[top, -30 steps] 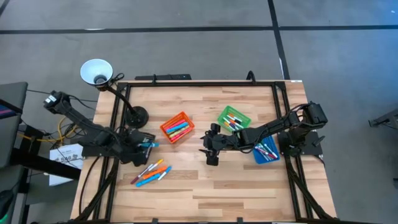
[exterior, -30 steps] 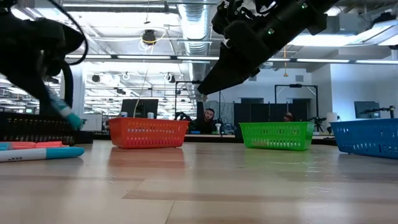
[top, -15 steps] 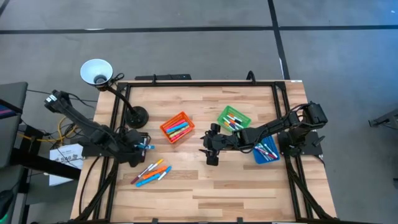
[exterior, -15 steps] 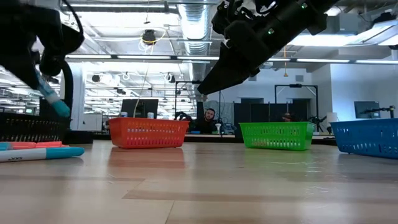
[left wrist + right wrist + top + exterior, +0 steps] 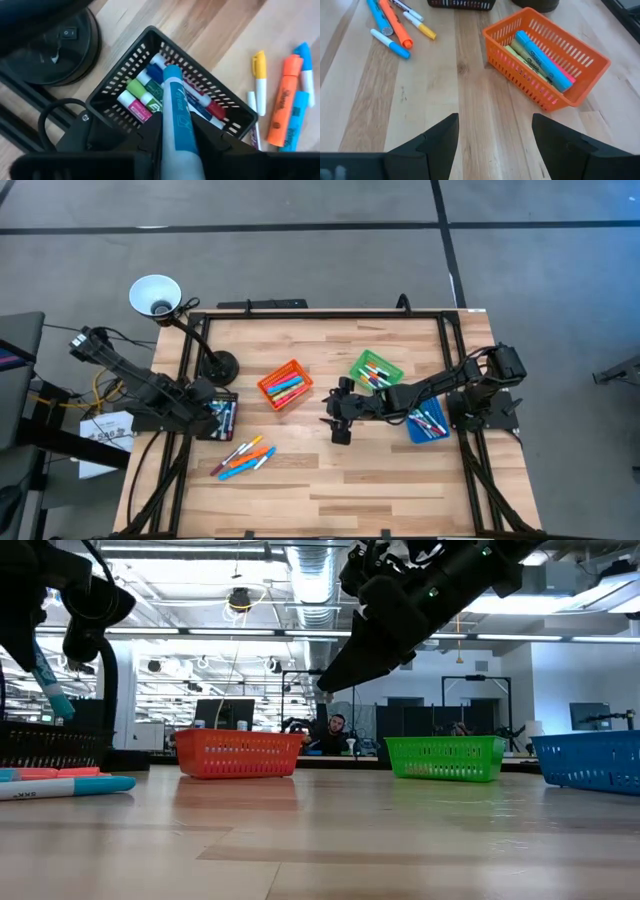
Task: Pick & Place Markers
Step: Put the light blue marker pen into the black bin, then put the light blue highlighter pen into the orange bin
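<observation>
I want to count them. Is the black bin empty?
No. The black bin holds several markers; the left pincer holds a blue one above it.

Bare wood lies between the orange bin [image 5: 284, 384] and loose markers [image 5: 243, 458].

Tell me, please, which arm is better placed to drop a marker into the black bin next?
The left. Its gripper already holds a blue marker directly above the black bin. The right gripper hangs open and empty mid-table, near the orange bin.
</observation>
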You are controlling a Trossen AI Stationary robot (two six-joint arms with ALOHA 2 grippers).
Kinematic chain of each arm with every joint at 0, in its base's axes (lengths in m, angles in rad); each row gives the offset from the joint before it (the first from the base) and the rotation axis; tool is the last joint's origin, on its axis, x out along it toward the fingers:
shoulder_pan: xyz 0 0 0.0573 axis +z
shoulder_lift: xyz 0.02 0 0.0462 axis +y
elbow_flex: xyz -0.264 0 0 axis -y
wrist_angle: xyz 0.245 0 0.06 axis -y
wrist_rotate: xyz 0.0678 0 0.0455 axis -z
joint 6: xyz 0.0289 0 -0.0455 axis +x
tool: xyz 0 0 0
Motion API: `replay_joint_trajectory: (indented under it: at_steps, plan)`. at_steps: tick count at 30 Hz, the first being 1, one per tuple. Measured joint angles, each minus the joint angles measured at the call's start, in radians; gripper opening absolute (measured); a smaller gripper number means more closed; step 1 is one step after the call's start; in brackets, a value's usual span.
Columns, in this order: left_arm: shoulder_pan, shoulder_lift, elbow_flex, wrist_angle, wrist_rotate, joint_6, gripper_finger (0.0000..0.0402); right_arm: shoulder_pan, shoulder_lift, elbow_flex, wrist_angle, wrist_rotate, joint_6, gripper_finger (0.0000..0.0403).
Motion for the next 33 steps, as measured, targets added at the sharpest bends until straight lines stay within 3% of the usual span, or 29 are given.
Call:
replay_joint_trajectory:
  at_steps: [7,16,19,22,33]
  plan:
    - [0.031,0.134,0.0,0.007,0.0,0.002,0.0088,0.0,0.0,0.0,0.001,0.0,0.0,0.0244]
    - [0.075,0.357,0.0,0.071,-0.007,0.022,0.0142,0.0,0.0,0.0,0.002,0.0,-0.001,0.0244]
    - [0.083,0.416,0.0,0.147,-0.007,0.097,0.0156,0.0,0.0,0.0,0.002,0.0,-0.001,0.0244]
    - [0.095,0.462,0.0,0.223,-0.006,0.169,0.0166,0.0,0.0,0.0,0.002,0.0,-0.001,0.0244]
    - [0.181,0.544,0.0,0.259,0.08,0.217,0.0163,0.0,0.0,0.0,0.003,0.0,-0.001,0.0244]
